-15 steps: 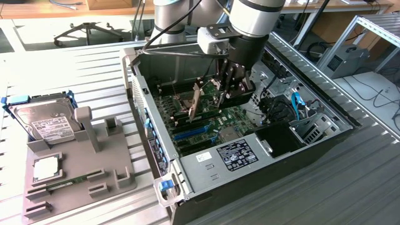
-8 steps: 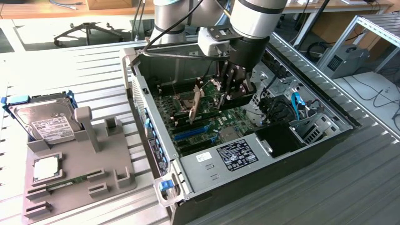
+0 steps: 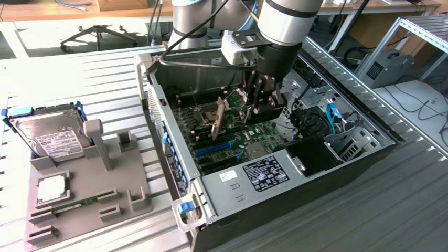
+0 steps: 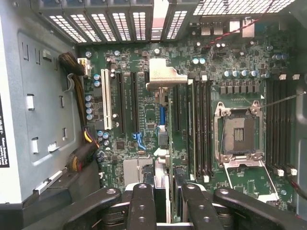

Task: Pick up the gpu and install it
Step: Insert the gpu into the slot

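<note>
Gpu (image 4: 166,76) upright (edge-on), clamped in end effector (image 4: 169,189), above motherboard (image 4: 146,112)

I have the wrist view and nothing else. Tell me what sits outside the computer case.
Observer: A grey holder lies beside the case, on the exterior view's left, with a silver hard drive standing in its far end.
Operator: Now describe the card's pose from outside.
Observer: The gpu stands on edge over the motherboard, its metal bracket end turned to the exterior view's left, with the gripper shut on it.
</note>
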You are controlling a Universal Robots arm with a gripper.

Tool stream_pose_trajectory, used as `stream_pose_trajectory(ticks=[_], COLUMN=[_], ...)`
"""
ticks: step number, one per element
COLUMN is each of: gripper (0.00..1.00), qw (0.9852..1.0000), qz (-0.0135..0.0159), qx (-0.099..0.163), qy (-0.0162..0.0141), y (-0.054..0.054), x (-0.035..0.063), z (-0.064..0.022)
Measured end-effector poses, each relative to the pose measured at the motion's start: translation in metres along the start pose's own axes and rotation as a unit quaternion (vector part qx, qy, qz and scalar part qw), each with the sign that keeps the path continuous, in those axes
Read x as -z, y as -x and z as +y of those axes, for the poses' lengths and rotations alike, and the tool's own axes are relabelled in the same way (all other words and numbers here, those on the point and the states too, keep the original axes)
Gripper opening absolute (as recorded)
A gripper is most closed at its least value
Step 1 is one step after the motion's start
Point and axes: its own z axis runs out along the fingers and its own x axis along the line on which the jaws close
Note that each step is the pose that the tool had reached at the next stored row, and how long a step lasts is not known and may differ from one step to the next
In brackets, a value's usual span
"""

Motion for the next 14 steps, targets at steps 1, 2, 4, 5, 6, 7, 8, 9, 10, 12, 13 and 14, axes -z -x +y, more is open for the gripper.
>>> stream_pose_trajectory(ticks=[1,2,4,5,6,7,8,9,10,12,13,14], gripper=[0.27,0.27,0.27,0.27,0.27,0.27,0.27,0.27,0.27,0.27,0.27,0.27], qw=[1.0000,1.0000,1.0000,1.0000,1.0000,1.0000,1.0000,1.0000,1.0000,1.0000,1.0000,1.0000], qz=[0.0000,0.0000,0.0001,0.0000,0.0000,0.0000,0.0000,0.0001,0.0001,0.0001,0.0000,-0.0006], qx=[0.000,0.000,0.000,0.000,0.000,0.000,0.000,0.000,0.000,0.000,0.000,0.000], qy=[0.0000,0.0000,0.0000,0.0000,0.0000,0.0000,0.0000,0.0000,0.0000,0.0000,0.0000,0.0001], y=[-0.0002,-0.0006,-0.0013,-0.0017,-0.0021,-0.0030,-0.0032,-0.0033,-0.0035,-0.0037,-0.0038,-0.0039], x=[0.0000,-0.0002,-0.0003,-0.0005,-0.0007,-0.0010,-0.0012,-0.0013,-0.0013,-0.0016,-0.0017,-0.0018], z=[0.0001,0.0002,0.0004,0.0005,0.0007,0.0009,0.0010,0.0011,0.0015,0.0034,0.0044,0.0053])
